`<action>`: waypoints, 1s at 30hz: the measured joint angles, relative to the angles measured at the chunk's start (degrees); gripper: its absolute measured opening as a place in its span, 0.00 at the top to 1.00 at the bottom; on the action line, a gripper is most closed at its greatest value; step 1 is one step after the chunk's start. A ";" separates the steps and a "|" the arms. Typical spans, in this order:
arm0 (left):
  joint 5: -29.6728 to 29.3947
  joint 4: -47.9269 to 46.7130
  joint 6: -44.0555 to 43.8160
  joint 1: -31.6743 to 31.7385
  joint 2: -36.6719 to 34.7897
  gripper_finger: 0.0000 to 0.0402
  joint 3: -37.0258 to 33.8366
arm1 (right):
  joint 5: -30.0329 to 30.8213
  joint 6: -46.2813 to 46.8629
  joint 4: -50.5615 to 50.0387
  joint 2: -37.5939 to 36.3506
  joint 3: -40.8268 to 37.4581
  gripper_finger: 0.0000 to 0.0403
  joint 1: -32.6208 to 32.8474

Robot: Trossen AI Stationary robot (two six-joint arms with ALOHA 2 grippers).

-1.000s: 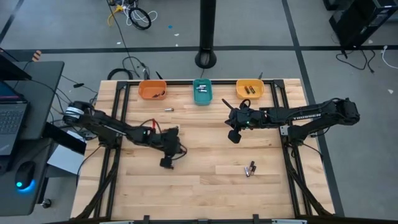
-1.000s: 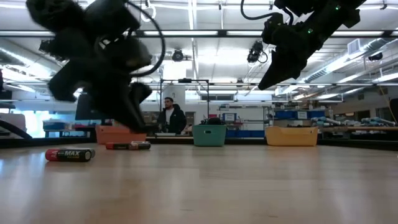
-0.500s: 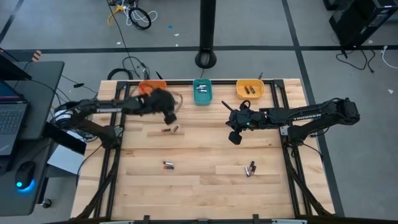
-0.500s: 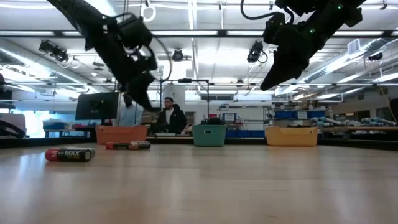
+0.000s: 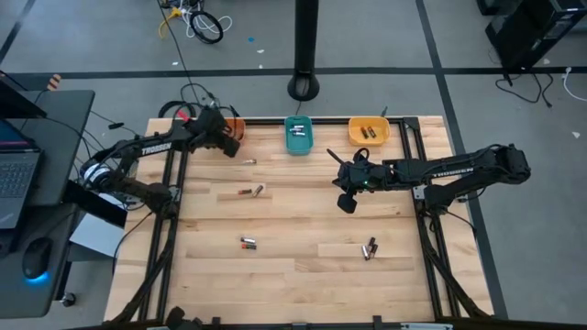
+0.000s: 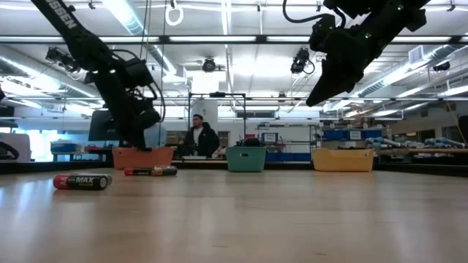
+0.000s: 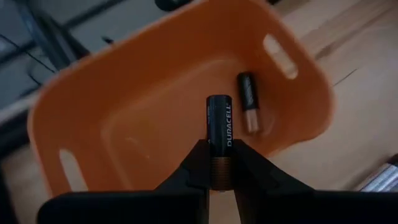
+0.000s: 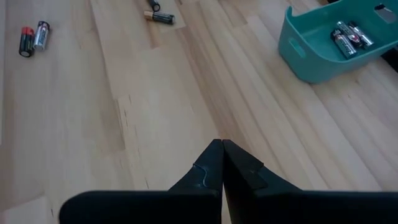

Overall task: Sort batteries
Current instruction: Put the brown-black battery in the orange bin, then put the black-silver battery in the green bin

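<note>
My left gripper [image 5: 226, 144] hovers over the orange bin [image 5: 220, 128] at the table's far left, shut on a black-and-copper battery [image 7: 219, 127]. Another black-and-copper battery [image 7: 248, 109] lies on that bin's floor. My right gripper [image 5: 347, 201] hangs shut above the middle of the table, right of centre, touching nothing. Loose batteries lie flat on the wood: a silver one [image 5: 249, 161], a pair [image 5: 252, 191], one red-ended [image 5: 248, 243], and a pair [image 5: 370, 247]. The teal bin [image 5: 298, 136] and yellow bin [image 5: 369, 132] also hold batteries. My left gripper pinches the battery's copper end [image 7: 219, 169] between its two fingers [image 7: 198, 163]. The battery lies along the fingers, its black end [image 7: 218, 102] sticking out past the tips. It is lifted clear, above the orange bin's hollow.
The three bins stand in a row along the far edge. In the low view, a red-ended battery [image 6: 82, 181] and another battery [image 6: 150, 172] lie on the table. A person [image 6: 197, 136] stands in the room beyond. Open wood lies along the table's near side.
My left gripper has risen from low over the middle of the table and swung toward the far left corner, ending above the orange bin with the battery in its fingers. The batteries it had covered now show on the wood.
</note>
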 joint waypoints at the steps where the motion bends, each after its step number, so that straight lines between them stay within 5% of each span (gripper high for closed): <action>1: 0.75 0.21 -0.15 0.69 0.21 0.89 -0.34 | -0.01 -0.02 -0.01 0.00 0.00 0.97 0.00; 22: 2.25 10.93 -3.13 3.92 10.45 0.88 -0.84 | 0.01 -0.09 0.39 0.00 0.00 0.97 0.00; 30: 2.63 11.98 -3.00 3.81 9.58 0.62 0.12 | 0.01 -0.11 0.39 0.00 0.00 0.97 0.00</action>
